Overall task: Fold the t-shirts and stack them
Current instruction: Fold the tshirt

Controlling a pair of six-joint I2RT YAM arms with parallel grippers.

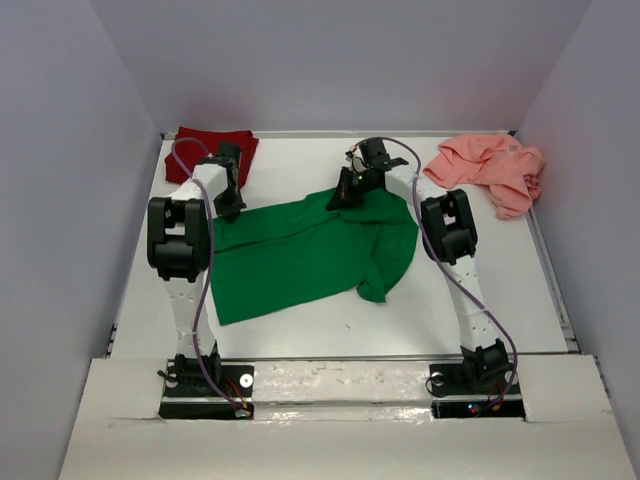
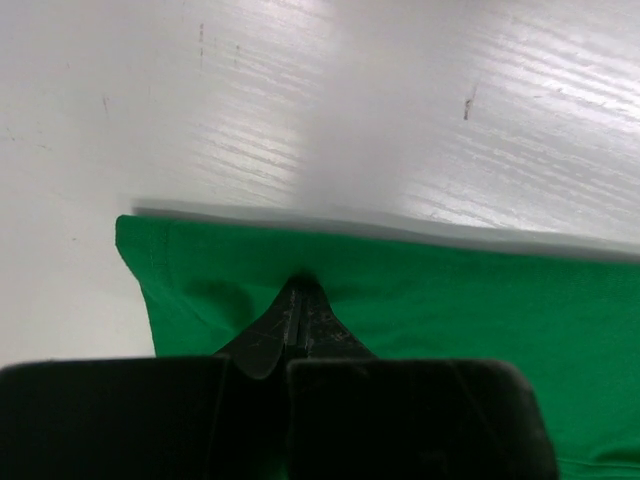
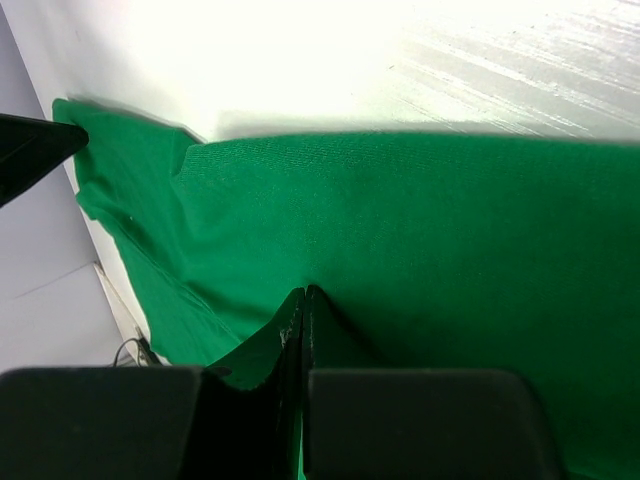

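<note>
The bright green t-shirt (image 1: pixel 300 255) lies spread across the middle of the table, its right part bunched. My left gripper (image 1: pixel 232 208) is shut on its far left edge; the left wrist view shows the closed jaws pinching the green cloth (image 2: pixel 450 310) near a corner. My right gripper (image 1: pixel 340 197) is shut on the shirt's far right edge, with green cloth (image 3: pixel 420 230) pinched in the right wrist view. The dark red t-shirt (image 1: pixel 212 146) lies folded at the far left corner. The salmon pink t-shirt (image 1: pixel 490 168) lies crumpled at the far right.
The white table (image 1: pixel 300 165) is walled by grey panels on three sides. The arm bases (image 1: pixel 205 380) stand at the near edge.
</note>
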